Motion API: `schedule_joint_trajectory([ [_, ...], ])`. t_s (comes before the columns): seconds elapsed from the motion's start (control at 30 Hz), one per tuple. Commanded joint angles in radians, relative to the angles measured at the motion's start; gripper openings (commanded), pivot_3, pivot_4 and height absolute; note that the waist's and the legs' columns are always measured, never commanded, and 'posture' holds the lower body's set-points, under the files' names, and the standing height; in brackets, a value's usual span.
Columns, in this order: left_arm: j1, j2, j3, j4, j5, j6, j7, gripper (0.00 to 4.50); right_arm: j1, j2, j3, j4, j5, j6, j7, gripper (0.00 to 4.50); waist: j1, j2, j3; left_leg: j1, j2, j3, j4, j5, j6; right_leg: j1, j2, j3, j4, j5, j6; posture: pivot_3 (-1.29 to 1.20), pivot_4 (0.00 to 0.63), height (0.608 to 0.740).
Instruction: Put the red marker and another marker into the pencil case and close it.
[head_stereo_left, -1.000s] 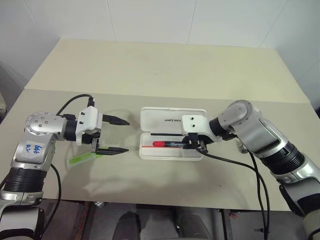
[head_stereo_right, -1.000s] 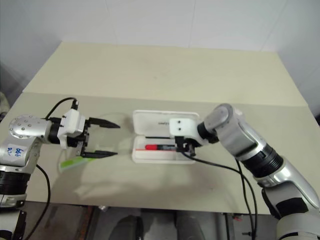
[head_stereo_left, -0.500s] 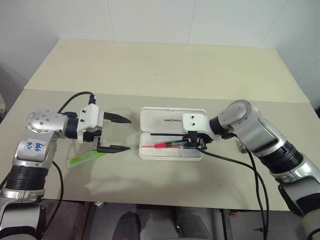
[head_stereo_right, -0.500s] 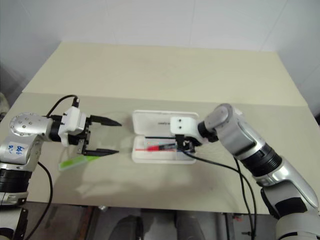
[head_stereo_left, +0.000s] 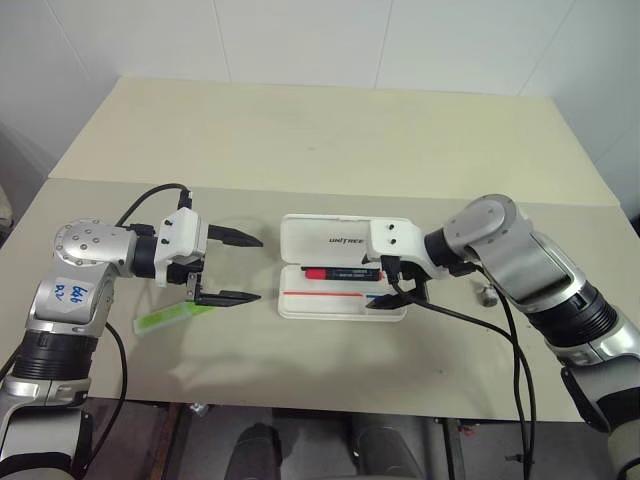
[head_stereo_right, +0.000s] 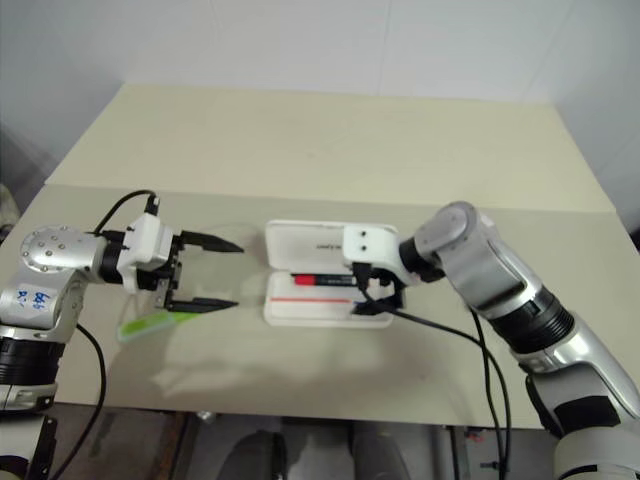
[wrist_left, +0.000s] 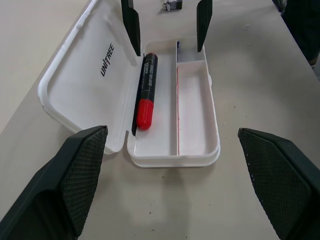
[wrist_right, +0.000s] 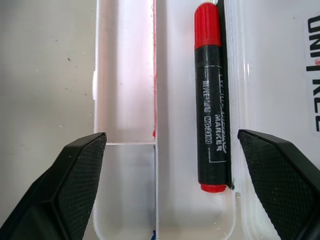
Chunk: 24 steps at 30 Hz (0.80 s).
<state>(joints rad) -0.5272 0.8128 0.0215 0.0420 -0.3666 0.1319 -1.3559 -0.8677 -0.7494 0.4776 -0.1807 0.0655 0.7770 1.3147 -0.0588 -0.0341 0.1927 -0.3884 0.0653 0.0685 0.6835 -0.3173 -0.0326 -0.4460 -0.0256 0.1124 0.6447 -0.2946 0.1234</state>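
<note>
1. A beige table (head_stereo_left: 330, 140) filled most of the head view, matte and pale.
2. A straight seam (head_stereo_left: 300, 190) crossed the tabletop from nine o'clock to three o'clock.
3. A small grey object (head_stereo_left: 487, 295) sat on the tabletop between three and four o'clock from its centre; what it was could not be told.
4. A white tiled wall (head_stereo_left: 300, 40) stood at twelve o'clock.
5. Dark floor (head_stereo_left: 200, 440) showed at six o'clock.

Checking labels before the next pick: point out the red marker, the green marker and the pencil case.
red marker (wrist_left: 145, 93), left wrist view, on its black barrel.
green marker (head_stereo_left: 165, 319), left eye view, mid-body on the table.
pencil case (head_stereo_left: 345, 233), left eye view, on its open lid.
</note>
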Motion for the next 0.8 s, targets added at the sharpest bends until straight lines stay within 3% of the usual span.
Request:
schedule_joint_trajectory([
  [0.03,-0.016,0.019,0.013,-0.028,-0.018,0.001,-0.014,4.5,0.028,-0.017,-0.091,-0.089,0.104,0.04,0.031,4.47,0.001,0.0,0.0,0.0,0.0,0.0,0.0,0.0,0.0,0.0,0.0,0.0,0.0,0.0,0.0,0.0,0.15,0.74],
  [0.13,-0.008,0.052,0.0,-0.017,0.013,-0.009,-0.032,4.5,0.114,-0.024,-0.206,-0.171,0.253,0.0,0.084,4.47,0.003,0.0,0.0,-0.001,0.0,-0.001,0.0,0.0,0.0,0.0,0.0,0.0,-0.001,0.0,0.0,0.0,0.15,0.74],
  [0.3,0.038,0.151,-0.028,0.001,0.111,-0.03,-0.046,4.5,0.242,0.011,-0.402,-0.197,0.395,-0.119,0.053,4.47,0.001,0.0,0.0,0.0,0.0,0.0,0.0,0.0,0.0,0.001,0.0,0.0,-0.001,0.0,0.0,0.0,0.15,0.74],
  [0.5,0.1,0.281,-0.047,-0.041,0.244,0.092,0.03,4.5,0.283,0.014,-0.556,-0.126,0.398,-0.241,-0.062,4.47,0.001,0.0,0.0,0.001,0.0,0.0,0.0,0.0,0.0,0.001,0.0,0.0,0.0,0.0,0.0,0.0,0.15,0.74],
  [0.8,0.188,0.367,-0.055,-0.074,0.337,0.215,0.084,4.5,0.329,-0.028,-0.612,-0.098,0.401,-0.32,-0.131,4.47,0.001,0.0,0.0,0.001,0.0,0.0,-0.002,0.0,0.0,0.001,0.0,0.0,-0.001,0.0,-0.001,0.0,0.15,0.74],
])
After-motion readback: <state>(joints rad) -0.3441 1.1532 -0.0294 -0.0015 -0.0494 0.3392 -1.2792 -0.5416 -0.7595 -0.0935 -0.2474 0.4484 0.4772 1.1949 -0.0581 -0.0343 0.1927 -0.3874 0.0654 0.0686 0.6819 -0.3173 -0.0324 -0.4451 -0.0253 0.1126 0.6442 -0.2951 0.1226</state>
